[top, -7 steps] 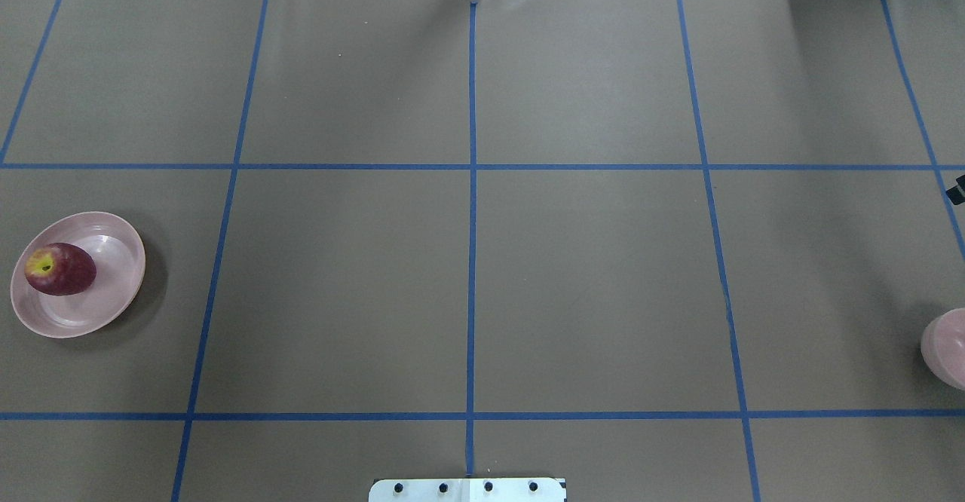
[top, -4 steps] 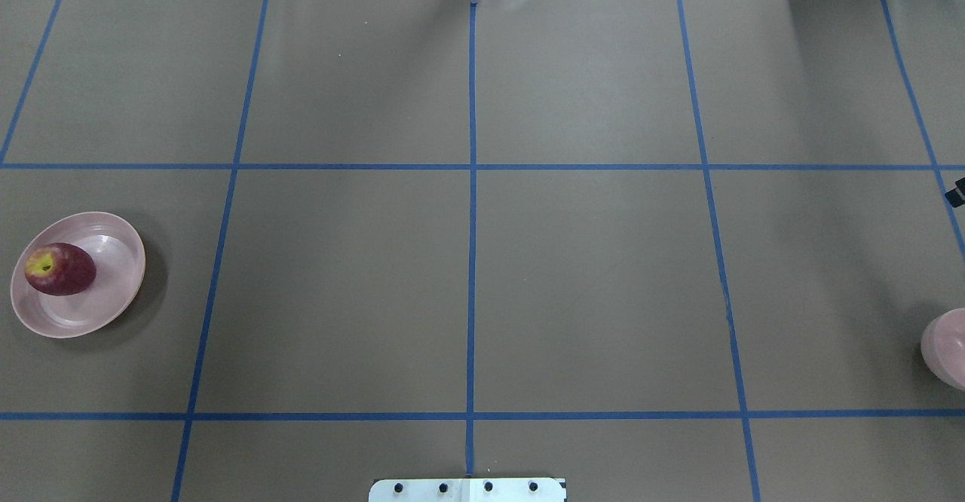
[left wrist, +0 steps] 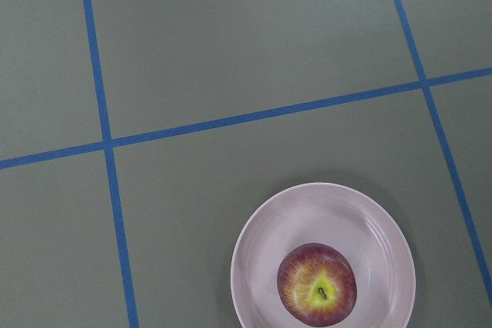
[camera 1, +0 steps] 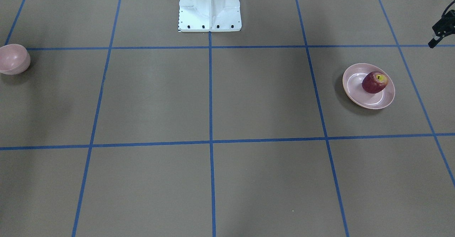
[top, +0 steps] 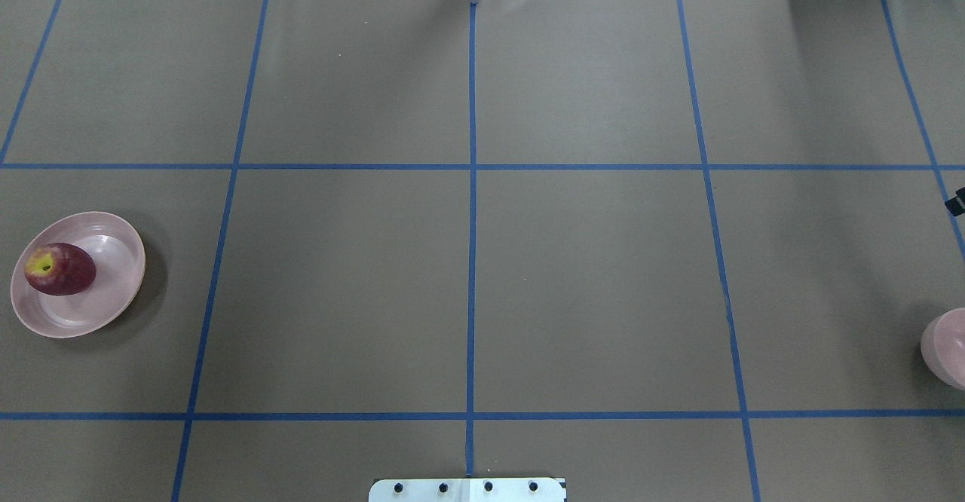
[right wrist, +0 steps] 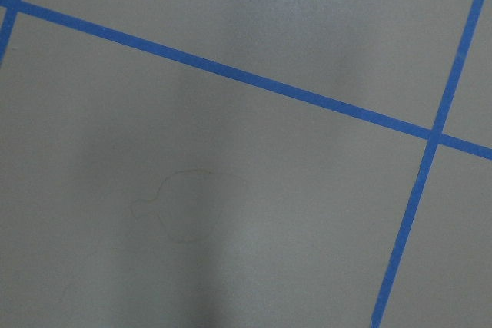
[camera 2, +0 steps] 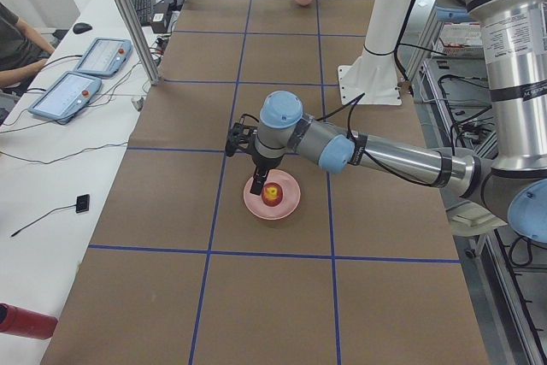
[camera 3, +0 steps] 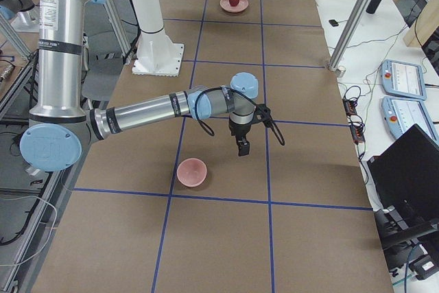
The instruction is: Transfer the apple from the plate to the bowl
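The dark red apple (top: 60, 269) lies on the pale pink plate (top: 113, 291) at the table's left end; both also show in the left wrist view, the apple (left wrist: 317, 284) on the plate (left wrist: 384, 243). The small pink bowl (top: 946, 347) stands at the far right edge and is empty in the exterior right view (camera 3: 192, 171). My left gripper (camera 2: 255, 184) hangs above the plate, apart from the apple; only part of it shows at the front view's edge (camera 1: 434, 42). My right gripper (camera 3: 242, 149) hangs above the table beyond the bowl. I cannot tell whether either is open or shut.
Brown paper with a blue tape grid covers the table (top: 467, 261). The robot's white base (camera 1: 209, 7) stands at mid-table on the robot's side. Tablets and cables lie on a side bench (camera 2: 85, 74), where an operator sits.
The dark scrap of the right gripper at the overhead view's right edge has slid a little toward the robot's side. Apple, plate and bowl have not moved.
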You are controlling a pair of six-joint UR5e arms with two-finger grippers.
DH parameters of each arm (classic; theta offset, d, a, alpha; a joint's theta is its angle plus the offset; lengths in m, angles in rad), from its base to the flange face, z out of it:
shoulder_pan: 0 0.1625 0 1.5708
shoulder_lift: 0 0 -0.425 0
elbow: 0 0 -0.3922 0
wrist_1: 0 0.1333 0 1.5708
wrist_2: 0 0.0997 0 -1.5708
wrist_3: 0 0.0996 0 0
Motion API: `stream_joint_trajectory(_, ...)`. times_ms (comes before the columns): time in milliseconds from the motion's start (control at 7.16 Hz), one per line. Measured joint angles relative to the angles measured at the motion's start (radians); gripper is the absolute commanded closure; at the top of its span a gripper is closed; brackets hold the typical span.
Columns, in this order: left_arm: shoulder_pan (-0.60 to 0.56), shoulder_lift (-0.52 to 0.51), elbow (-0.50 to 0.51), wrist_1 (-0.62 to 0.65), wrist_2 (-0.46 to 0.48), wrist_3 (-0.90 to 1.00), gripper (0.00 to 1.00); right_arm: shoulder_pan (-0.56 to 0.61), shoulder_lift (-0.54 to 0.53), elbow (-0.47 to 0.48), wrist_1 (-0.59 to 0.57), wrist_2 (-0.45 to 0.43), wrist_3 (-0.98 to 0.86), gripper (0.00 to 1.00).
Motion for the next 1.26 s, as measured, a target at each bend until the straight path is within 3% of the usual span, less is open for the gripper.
stream_joint_trajectory(279,0.0,0.001,0.002,0.0,0.003,0.001,0.02,-0.007,-0.064,0.0,0.028,0.018,-0.002,0.0)
stream_joint_trajectory(559,0.0,0.001,0.004,0.001,0.005,0.001,0.02,-0.025,-0.206,-0.036,0.233,0.019,0.042,0.0)
stream_joint_trajectory(838,0.0,0.001,0.004,0.001,0.006,0.001,0.02,-0.05,-0.286,-0.135,0.454,0.023,0.077,0.0)
stream_joint_trajectory(1257,0.001,0.0,0.006,0.002,0.006,0.001,0.02,-0.115,-0.314,-0.202,0.598,0.031,0.167,0.0)
